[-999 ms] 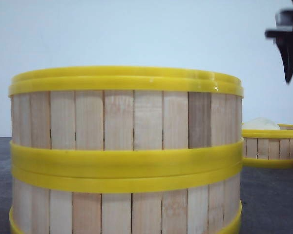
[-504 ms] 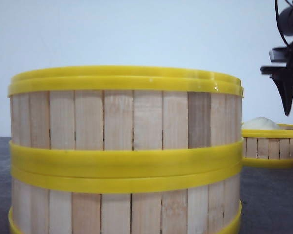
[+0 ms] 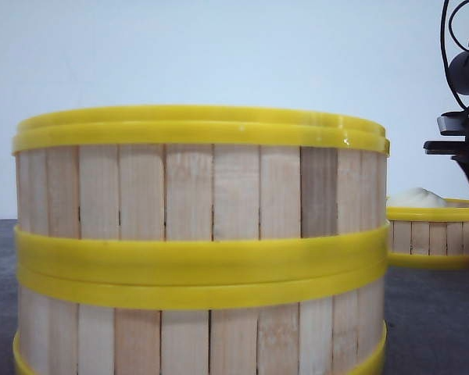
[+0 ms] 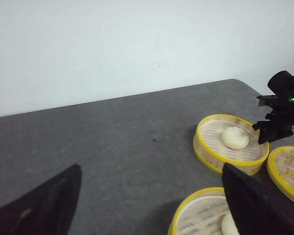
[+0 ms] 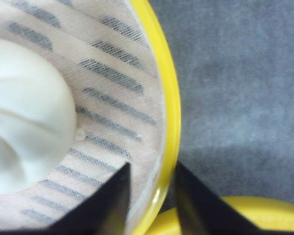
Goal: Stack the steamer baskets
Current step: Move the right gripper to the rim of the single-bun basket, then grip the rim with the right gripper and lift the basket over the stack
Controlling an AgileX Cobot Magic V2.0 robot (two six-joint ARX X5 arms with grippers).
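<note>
No writing, labels or numbers to read anywhere here: the steamer baskets (image 3: 199,234) and table (image 4: 112,142) are unmarked.

The nearest steamer baskets (image 3: 199,242) hide the table behind them.

Dark grey matte tabletop (image 4: 117,142) carried round yellow-rimmed wooden-slat steamer baskets (image 4: 230,144) (white buns (image 4: 235,137) inside some), two stacked baskets (image 3: 199,242) nearest front camera.
</note>
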